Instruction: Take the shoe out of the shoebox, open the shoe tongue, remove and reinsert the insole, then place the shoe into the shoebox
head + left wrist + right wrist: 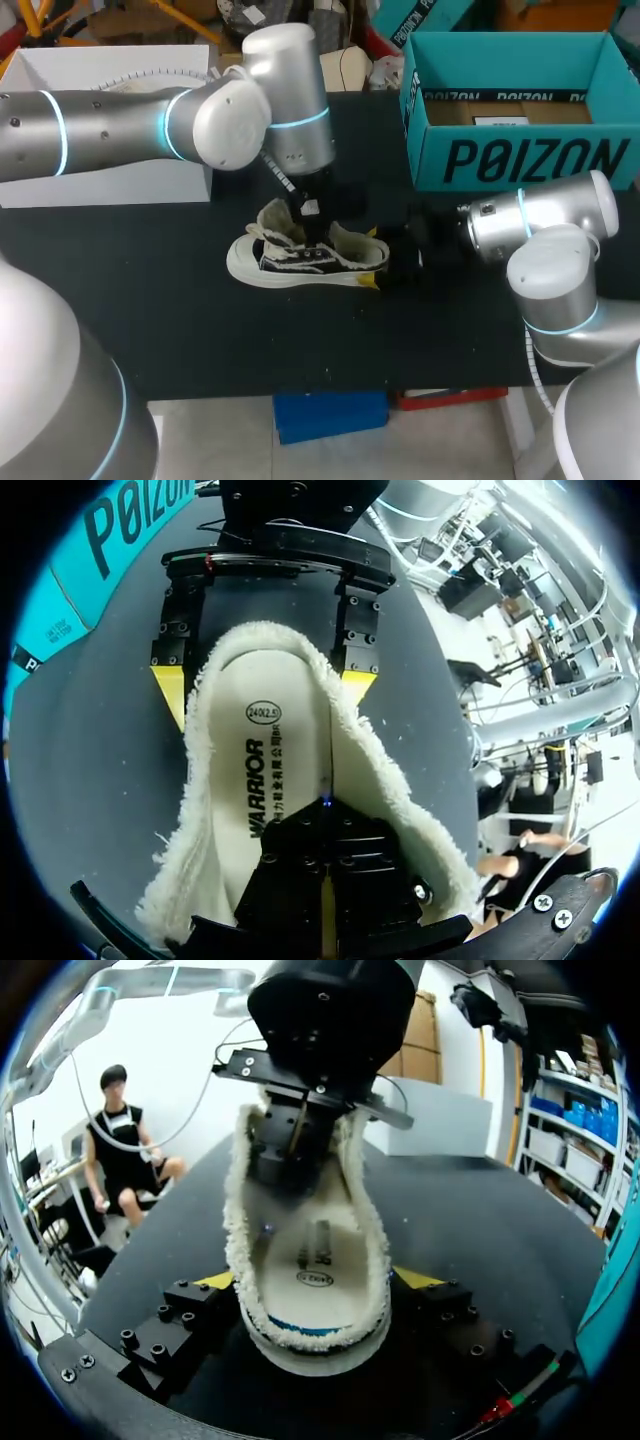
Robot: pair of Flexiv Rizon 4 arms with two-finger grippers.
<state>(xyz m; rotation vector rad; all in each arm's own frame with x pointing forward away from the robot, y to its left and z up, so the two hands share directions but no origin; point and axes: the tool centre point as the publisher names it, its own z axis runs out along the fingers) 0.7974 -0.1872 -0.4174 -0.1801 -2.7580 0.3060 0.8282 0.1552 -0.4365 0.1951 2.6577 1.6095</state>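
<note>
A black low shoe (285,262) with a white sole and cream fleece lining stands on the black table (200,320) at the middle. My left gripper (308,222) reaches down into the shoe's opening, shut, its tips on the white insole (270,770). In its own view the left gripper (325,825) shows shut with nothing between the fingers. My right gripper (315,1282) straddles the heel, and its yellow fingertips (222,1280) press the shoe (310,1250) from both sides. The same right gripper (262,685) shows beyond the heel in the left wrist view.
The open teal shoebox (520,160) stands at the back right of the table, close behind my right arm (545,225). A white box (110,190) sits at the back left under my left arm (120,130).
</note>
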